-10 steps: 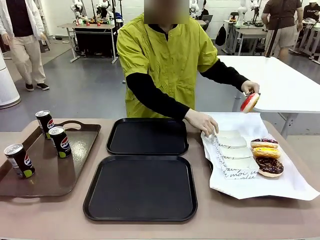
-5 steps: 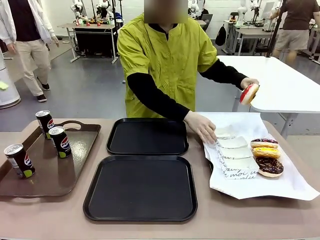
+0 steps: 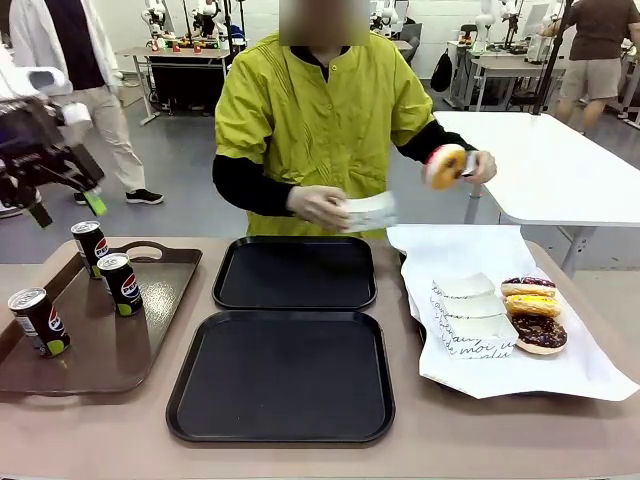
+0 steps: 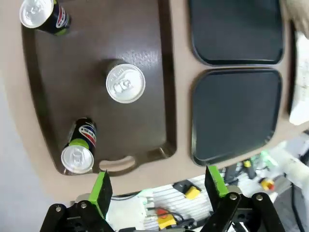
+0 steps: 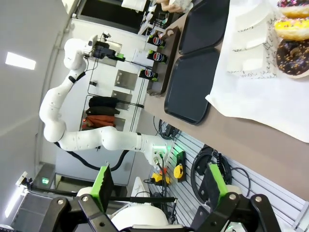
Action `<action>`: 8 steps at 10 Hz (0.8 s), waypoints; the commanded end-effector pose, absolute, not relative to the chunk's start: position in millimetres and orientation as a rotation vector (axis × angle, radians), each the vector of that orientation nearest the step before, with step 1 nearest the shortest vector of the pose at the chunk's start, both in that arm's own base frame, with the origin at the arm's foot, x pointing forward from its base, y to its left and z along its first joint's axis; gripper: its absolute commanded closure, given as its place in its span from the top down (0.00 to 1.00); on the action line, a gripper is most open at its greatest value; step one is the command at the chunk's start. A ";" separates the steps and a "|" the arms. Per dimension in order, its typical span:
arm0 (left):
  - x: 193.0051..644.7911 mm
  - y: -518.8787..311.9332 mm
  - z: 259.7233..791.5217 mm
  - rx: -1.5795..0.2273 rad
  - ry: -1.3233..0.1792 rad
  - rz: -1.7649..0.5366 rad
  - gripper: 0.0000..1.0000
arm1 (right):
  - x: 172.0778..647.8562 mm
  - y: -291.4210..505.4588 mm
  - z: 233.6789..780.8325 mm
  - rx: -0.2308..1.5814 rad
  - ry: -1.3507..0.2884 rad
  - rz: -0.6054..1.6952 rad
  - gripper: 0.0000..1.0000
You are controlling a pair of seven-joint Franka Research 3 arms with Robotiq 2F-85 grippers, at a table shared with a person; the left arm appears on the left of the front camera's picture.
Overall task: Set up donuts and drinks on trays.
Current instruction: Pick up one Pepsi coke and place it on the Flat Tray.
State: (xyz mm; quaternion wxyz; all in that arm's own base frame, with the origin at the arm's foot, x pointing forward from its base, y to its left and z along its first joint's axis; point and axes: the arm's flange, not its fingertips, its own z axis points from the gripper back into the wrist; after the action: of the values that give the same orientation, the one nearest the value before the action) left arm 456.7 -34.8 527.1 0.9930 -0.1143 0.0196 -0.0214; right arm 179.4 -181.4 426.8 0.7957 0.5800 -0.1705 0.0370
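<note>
Cans point(image 4: 125, 83) upright beneath the left fingers point(image 4: 101, 190), black trays point(image 3: 285, 375) bare.
Left fingers spread wide, empty, above the brown tray point(image 3: 110, 352); cans' tops face them, the middle one most in line; this arm is nearer. Right fingers point(image 5: 103, 181) gape empty beyond the surface's point(image 3: 300, 457) edge. New since a second ago: left arm point(image 3: 35, 140) in view, person's hand point(image 3: 318, 205) raising a paper box point(image 3: 370, 212) beside the donut point(image 3: 445, 165).

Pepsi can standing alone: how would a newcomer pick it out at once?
Start at the glossy brown tray at the left end of the table. Three black cans stand on it. This can is nearest the robot's side, by itself; the other two cans stand paired by the far handle.
</note>
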 end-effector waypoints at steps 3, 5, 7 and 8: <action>477.3 -63.2 494.8 0.016 -0.104 -0.046 1.00 | 178.7 -181.1 428.0 1.254 -0.376 0.091 1.00; 472.2 -60.0 506.3 -0.127 0.009 -0.049 1.00 | 178.7 -181.1 428.0 1.254 -0.376 0.091 1.00; 472.2 -60.0 506.3 -0.127 0.009 -0.049 1.00 | 178.7 -181.1 428.0 1.254 -0.376 0.091 1.00; 472.2 -60.0 506.3 -0.127 0.009 -0.049 1.00 | 178.7 -181.1 428.0 1.254 -0.376 0.091 1.00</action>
State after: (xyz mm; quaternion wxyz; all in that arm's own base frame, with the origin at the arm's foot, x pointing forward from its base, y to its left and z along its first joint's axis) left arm 473.2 -58.1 501.5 0.9984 -0.0522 0.0026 -0.0213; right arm 179.3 -181.5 426.6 0.7958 0.5800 -0.1704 0.0365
